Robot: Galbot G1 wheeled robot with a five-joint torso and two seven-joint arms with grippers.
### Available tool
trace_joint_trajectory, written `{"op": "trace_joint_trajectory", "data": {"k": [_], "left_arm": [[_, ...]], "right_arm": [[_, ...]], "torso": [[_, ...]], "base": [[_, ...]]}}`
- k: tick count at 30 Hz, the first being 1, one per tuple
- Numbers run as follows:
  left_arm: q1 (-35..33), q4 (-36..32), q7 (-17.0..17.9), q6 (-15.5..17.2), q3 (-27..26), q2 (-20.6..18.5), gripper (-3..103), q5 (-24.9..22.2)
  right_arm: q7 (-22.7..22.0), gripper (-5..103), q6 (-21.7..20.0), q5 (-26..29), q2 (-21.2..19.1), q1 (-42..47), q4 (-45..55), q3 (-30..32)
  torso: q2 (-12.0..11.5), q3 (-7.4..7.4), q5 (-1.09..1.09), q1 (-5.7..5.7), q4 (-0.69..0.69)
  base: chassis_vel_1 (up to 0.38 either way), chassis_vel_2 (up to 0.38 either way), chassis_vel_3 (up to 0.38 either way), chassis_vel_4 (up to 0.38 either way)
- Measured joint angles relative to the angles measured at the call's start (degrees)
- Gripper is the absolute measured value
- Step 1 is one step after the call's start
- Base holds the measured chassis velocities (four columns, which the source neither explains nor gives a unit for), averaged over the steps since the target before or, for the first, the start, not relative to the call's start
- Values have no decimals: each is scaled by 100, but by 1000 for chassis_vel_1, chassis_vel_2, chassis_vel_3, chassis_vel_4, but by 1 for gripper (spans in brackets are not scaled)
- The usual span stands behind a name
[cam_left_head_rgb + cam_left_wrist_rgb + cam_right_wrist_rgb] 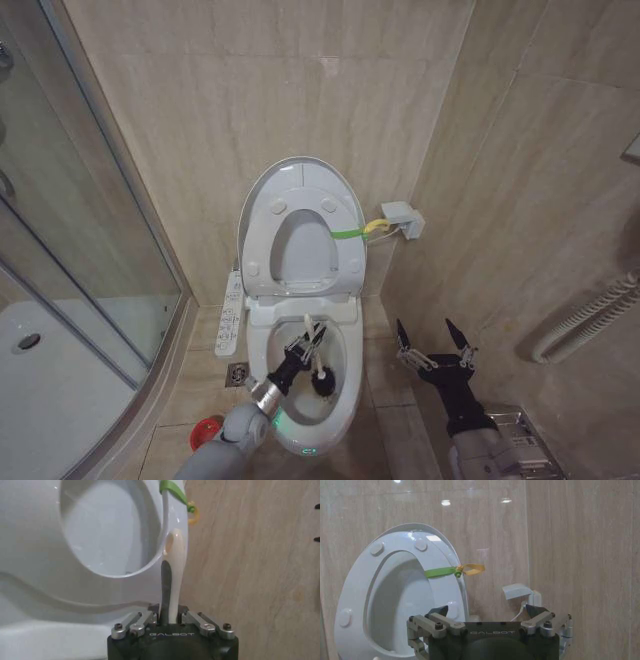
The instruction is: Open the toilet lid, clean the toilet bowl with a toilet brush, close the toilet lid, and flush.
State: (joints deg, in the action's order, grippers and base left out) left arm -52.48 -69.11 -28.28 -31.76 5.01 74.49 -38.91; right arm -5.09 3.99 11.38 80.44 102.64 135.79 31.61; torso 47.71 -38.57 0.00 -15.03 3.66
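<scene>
Two grippers were on record in the head view. The left gripper (303, 348) hung inside the toilet bowl (345, 395), closed on the toilet brush (316, 362); the handle tip stood just beyond its fingers towards the raised toilet lid (300, 185), and the dark bristle head sat just beside them, low in the basin. The right gripper (433, 342) waited empty, jaws wide apart, well clear of the bowl at its side.

In the left wrist view the left gripper (170, 624) pinched the brush (175, 577) partway along its handle, the handle's upper part running straight out from the fingers.

In the right wrist view the right gripper (490, 620) held nothing, the lid (395, 592) ahead of it.

Risk, as judged: the slim handle could twist or slip in the pinch under scrubbing pressure, and a wide stroke could knock the upright seat down onto the arm.
</scene>
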Motion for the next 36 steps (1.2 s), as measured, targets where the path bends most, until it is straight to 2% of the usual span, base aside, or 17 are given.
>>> {"op": "trace_joint_trajectory", "data": {"k": [12,16,22,29,36], "left_arm": [[-220,351,-96,-75,-9,145,22,84],[-107,360,-70,-79,-80,131,22,85],[78,296,78,-61,-102,244,22,-173],[-120,411,28,-71,-96,405,22,-135],[-156,430,-19,-83,-143,360,22,-74]], "right_arm": [[0,100,0,0,0,0,0,0],[0,100,0,0,0,0,0,0],[0,100,0,0,0,0,0,0],[0,100,0,0,0,0,0,0],[0,100,0,0,0,0,0,0]], "torso": [[0,1,1,1,-3],[0,1,0,0,-1],[-1,0,0,0,0],[-1,1,0,0,-2],[-1,1,1,0,-2]], "base": [[0,0,0,0],[0,0,0,0],[0,0,0,0],[0,0,0,0],[0,0,0,0]]}}
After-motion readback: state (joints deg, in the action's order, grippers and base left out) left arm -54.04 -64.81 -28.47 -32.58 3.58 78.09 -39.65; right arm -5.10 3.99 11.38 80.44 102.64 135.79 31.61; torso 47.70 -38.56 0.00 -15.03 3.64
